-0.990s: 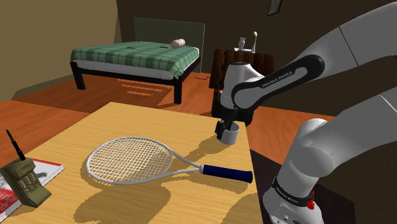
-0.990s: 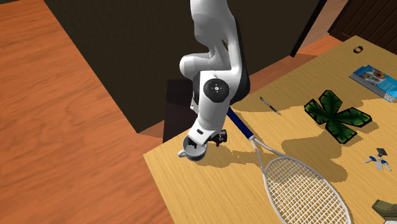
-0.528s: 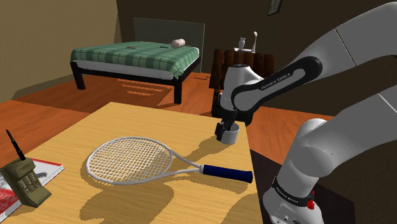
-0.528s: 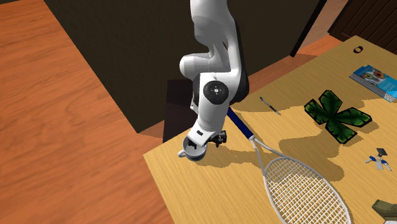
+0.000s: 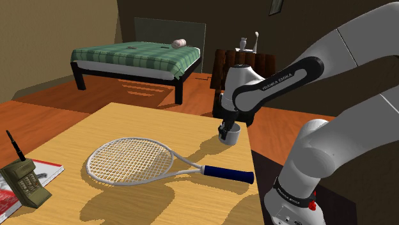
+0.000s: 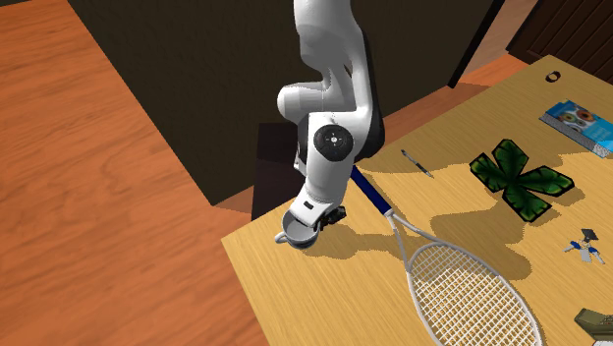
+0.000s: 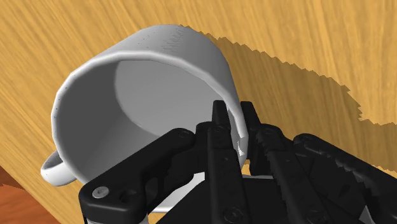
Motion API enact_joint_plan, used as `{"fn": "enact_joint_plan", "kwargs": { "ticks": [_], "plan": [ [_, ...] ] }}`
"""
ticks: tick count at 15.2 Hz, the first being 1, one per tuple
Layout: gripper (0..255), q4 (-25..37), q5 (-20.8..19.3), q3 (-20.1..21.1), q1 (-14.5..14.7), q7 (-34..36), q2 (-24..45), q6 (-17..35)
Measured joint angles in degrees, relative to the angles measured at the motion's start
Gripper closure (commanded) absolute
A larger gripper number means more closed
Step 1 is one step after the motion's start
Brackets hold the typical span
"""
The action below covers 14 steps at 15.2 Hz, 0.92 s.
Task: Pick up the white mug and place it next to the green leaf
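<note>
Tool (image 5: pixel 227 131) comes down from above with its black fingers (image 7: pixel 219 127) clenched on the rim wall of the white mug (image 5: pixel 234 135), one finger inside the cup and one outside, as the wrist view shows. The mug (image 7: pixel 146 83) stands upright beneath the tool, on the wooden desk (image 5: pixel 128 121) near its edge. Its handle sticks out on the side away from the pinched wall. In the second exterior view the tool (image 6: pixel 329 214) sits just beside the mug (image 6: pixel 293 232), close to the desk's (image 6: pixel 324 295) corner.

A racket (image 5: pixel 131 161) with a white frame and a blue grip lies flat on the desk, its grip end nearer the tool than its strung head. Past the racket (image 6: pixel 472 295), well apart from the tool, lies the green leaf (image 6: pixel 521 175), with a pen (image 6: pixel 416 163) between leaf and tool. Farther off again are a small book (image 6: pixel 580 120) and a bunch of keys (image 6: pixel 585 246). At the far desk end from the tool, an old handset (image 5: pixel 24 182) rests on a magazine (image 5: pixel 50 169). Behind the tool, off the desk, stands a bed (image 5: pixel 137 59) with a green cover.
</note>
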Motion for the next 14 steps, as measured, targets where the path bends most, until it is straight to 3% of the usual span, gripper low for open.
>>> {"fn": "enact_joint_plan", "kwargs": {
  "ticks": [4,14],
  "plan": [
    [255,0.12,0.02,-0.01,-0.01,-0.06,-0.37,-0.49],
    [255,4.6,0.76,0.3,0.32,-0.58,-5.87,-10.45]
  ]
}}
